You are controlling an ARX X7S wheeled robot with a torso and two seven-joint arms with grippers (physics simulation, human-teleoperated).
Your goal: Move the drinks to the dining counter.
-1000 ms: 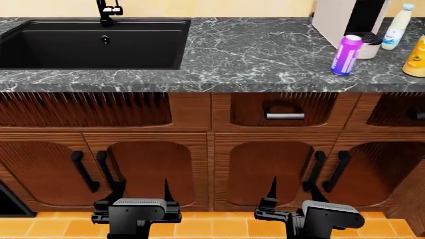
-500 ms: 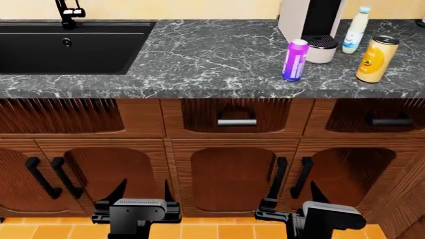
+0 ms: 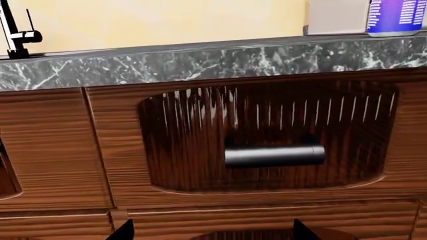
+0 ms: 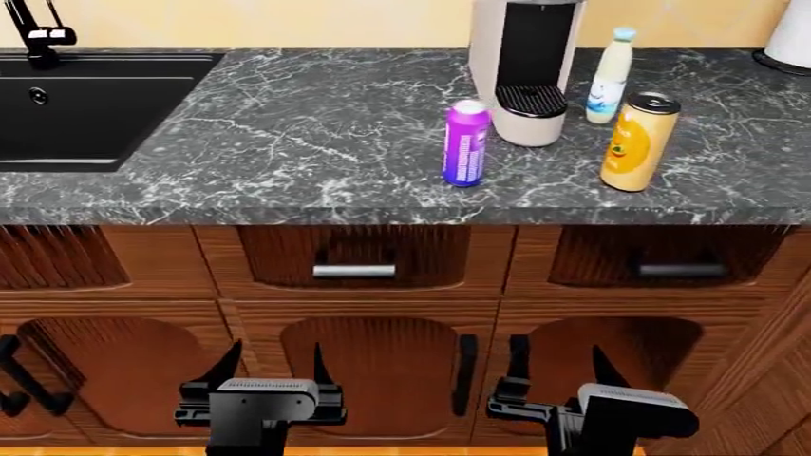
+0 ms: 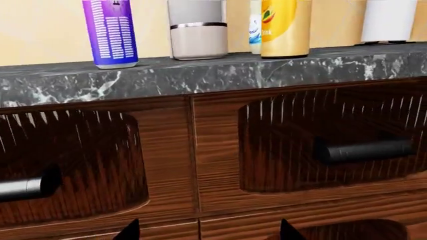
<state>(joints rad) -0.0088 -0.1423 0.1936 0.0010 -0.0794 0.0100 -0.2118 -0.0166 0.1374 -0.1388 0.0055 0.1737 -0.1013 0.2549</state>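
Observation:
Three drinks stand on the dark marble counter [image 4: 317, 142]: a purple can [image 4: 465, 142], a taller orange-yellow can [image 4: 637, 141] and a slim white bottle with a blue cap [image 4: 610, 63]. My left gripper [image 4: 273, 353] and right gripper [image 4: 557, 353] hang low in front of the cabinet doors, well below the counter, both open and empty. The right wrist view shows the purple can [image 5: 110, 32], orange can [image 5: 285, 27] and a sliver of the bottle [image 5: 255, 27] above the counter edge. The left wrist view catches only the purple can's base [image 3: 395, 17]. The dining counter is out of view.
A coffee machine [image 4: 526, 66] stands between the purple can and the bottle. A black sink [image 4: 89, 95] with a faucet [image 4: 38, 33] lies at the left, and a white paper towel roll [image 4: 792, 33] at the far right. Wooden drawers with bar handles [image 4: 353, 271] face the grippers.
The head view has swung to the right: the sink slid to the left edge and the drinks moved toward the middle. Both grippers hold the same open pose.

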